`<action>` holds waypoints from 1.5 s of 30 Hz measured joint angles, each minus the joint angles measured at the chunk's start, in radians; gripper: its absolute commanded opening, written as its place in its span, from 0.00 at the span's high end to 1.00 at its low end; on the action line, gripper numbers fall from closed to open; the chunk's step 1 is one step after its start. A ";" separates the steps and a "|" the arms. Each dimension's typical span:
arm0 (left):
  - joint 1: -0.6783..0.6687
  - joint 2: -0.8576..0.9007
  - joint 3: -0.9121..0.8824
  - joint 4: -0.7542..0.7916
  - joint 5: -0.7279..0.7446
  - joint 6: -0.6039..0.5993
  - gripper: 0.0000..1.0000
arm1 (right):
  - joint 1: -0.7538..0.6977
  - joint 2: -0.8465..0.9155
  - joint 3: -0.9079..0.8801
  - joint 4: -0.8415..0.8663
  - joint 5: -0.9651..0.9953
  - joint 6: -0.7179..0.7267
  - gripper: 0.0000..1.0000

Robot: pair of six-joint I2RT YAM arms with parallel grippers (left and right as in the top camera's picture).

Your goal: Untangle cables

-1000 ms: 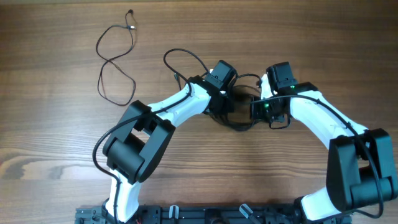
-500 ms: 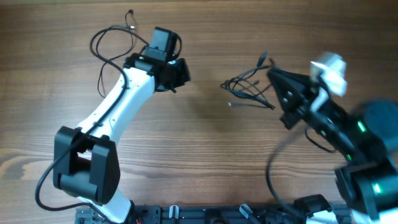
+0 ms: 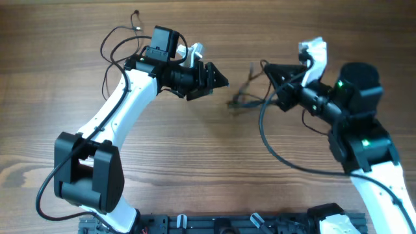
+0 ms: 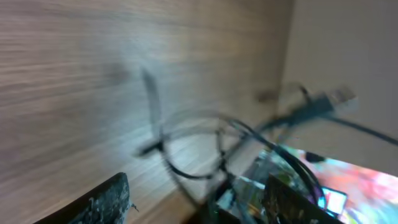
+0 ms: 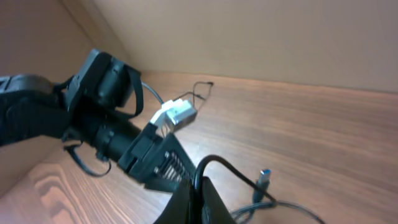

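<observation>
A tangle of thin dark cables (image 3: 242, 99) hangs blurred between my two grippers, over the middle of the table. My right gripper (image 3: 269, 69) points left and is shut on one cable of that tangle. In the right wrist view the closed fingers (image 5: 196, 200) pinch a black loop (image 5: 219, 163), and a plug end (image 5: 264, 177) dangles beside it. My left gripper (image 3: 217, 79) points right toward the tangle and stands open, holding nothing. In the left wrist view its fingers (image 4: 99, 202) are wide apart, with the blurred cables (image 4: 186, 146) beyond them.
A separate thin cable lies in loops at the back left, its plug end (image 3: 136, 14) free and its loops partly under my left arm (image 3: 123, 104). My right arm's thick black lead (image 3: 270, 146) sags in a loop above the wooden table (image 3: 208, 169).
Both grippers were together at the tangle; they pulled apart. The left gripper swung back left, then turned toward the middle and opened. The right one lifted the tangle up.
</observation>
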 measured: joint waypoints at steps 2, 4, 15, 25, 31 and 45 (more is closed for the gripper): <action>-0.008 0.000 0.000 -0.014 0.040 -0.032 0.41 | 0.000 0.037 0.000 0.052 -0.045 0.031 0.96; -0.014 0.000 0.000 -0.014 0.053 -0.079 0.42 | 0.000 0.037 0.000 0.064 -0.073 0.039 0.96; -0.068 0.000 0.000 -0.068 -0.032 -0.187 0.41 | 0.000 0.037 0.000 0.068 -0.087 0.042 0.96; -0.067 0.000 0.000 -0.117 -0.239 -0.230 0.26 | 0.000 0.037 0.000 0.067 -0.087 0.042 0.96; -0.008 0.000 0.000 -0.127 -0.267 -0.298 0.12 | 0.000 0.037 0.000 0.067 -0.060 0.042 0.96; 0.029 0.000 0.000 -0.082 -0.196 -0.636 0.30 | 0.000 0.037 0.000 0.068 -0.055 0.044 0.96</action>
